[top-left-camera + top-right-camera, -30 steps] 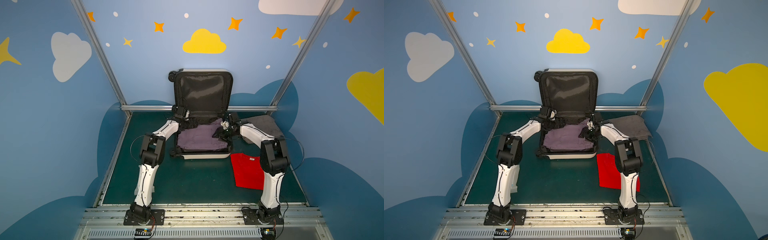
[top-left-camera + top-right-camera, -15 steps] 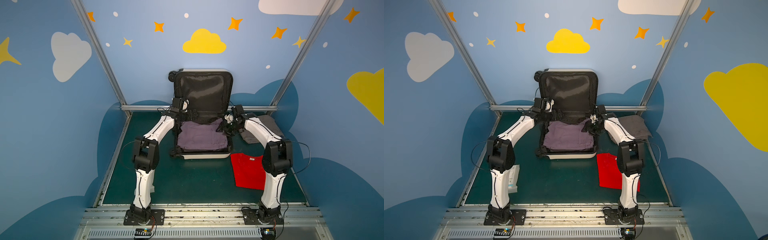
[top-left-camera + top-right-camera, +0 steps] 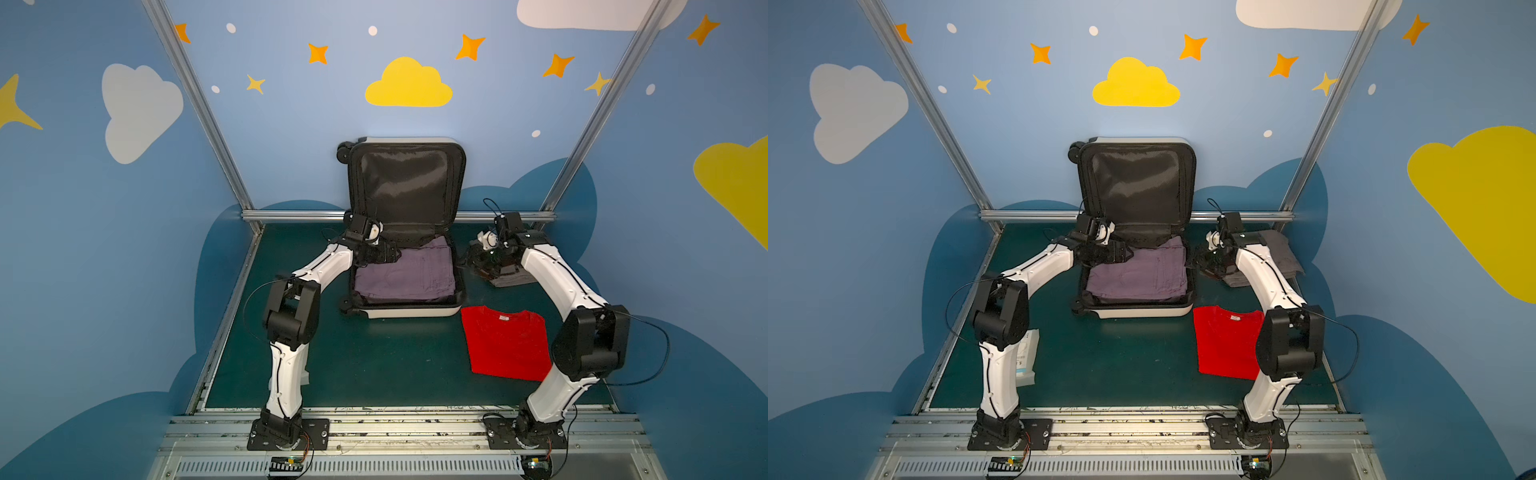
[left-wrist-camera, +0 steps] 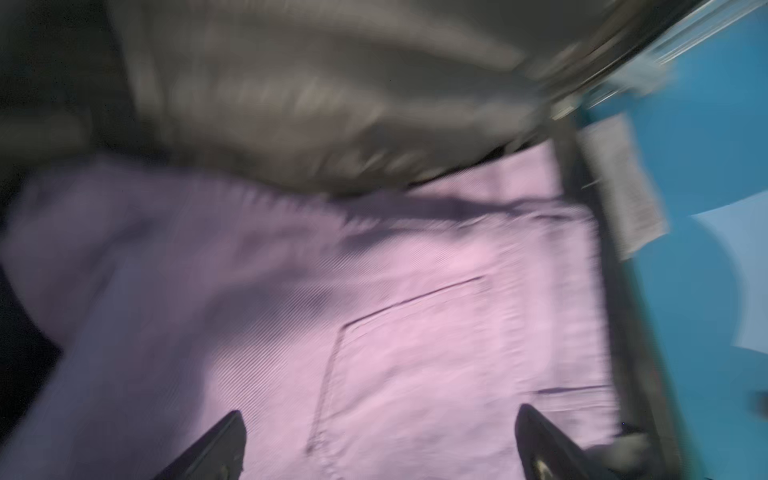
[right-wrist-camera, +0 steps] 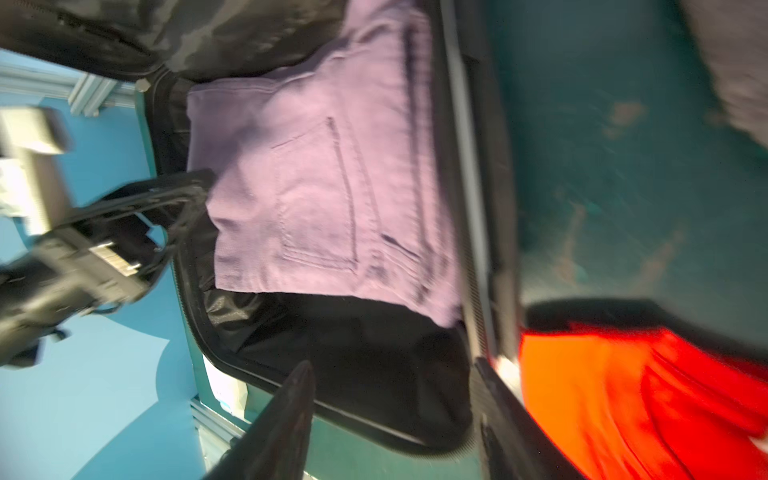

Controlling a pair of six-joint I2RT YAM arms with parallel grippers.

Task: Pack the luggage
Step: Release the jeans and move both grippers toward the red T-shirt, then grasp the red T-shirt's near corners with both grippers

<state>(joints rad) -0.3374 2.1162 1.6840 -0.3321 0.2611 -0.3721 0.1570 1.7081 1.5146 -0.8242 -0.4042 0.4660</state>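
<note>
The luggage lies open at the back of the table, purple trousers inside. The left gripper hovers wide open and empty over its left rear corner. The right gripper, jaws parted and empty, hangs just right of the case over a folded grey garment, making the right arm seemingly the nearer one for that piece.

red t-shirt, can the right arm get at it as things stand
Probably yes: the red t-shirt lies flat and uncovered on the mat, close by the right arm; its jaws stand open and empty, and nothing lies between.
</note>
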